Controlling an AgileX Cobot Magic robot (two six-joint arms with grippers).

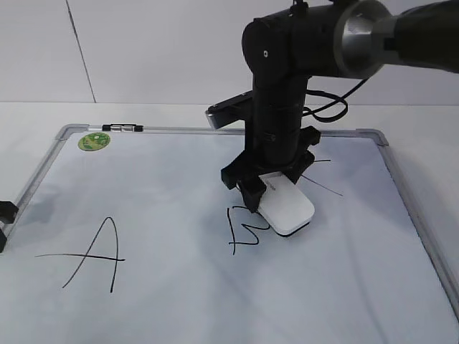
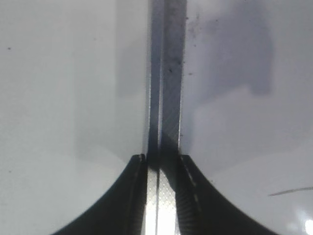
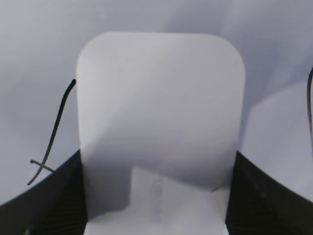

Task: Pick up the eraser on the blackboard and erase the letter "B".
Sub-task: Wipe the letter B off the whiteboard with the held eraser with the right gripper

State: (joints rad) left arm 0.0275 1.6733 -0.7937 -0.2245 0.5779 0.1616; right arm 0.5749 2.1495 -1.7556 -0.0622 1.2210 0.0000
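The blackboard (image 1: pixel 179 301) is a white board with a grey frame lying flat. The letter "B" (image 1: pixel 244 233) is a thin black angular mark at its middle. My right gripper (image 1: pixel 276 190) is shut on the eraser (image 1: pixel 285 206), a flat white block, which rests on the board just right of the "B", touching its right loops. In the right wrist view the eraser (image 3: pixel 160 122) fills the space between my right gripper's jaws (image 3: pixel 156 196), with a black stroke (image 3: pixel 54 132) to its left. My left gripper (image 2: pixel 161 161) is shut on the board's frame (image 2: pixel 166 73); it shows at the left edge of the exterior view (image 1: pixel 3 218).
The letter "A" (image 1: pixel 93 254) is drawn at the board's left. A round green sticker (image 1: pixel 94 141) sits at the top left corner. Thin strokes of another letter (image 1: pixel 323 179) show right of the right arm. A white table surrounds the board.
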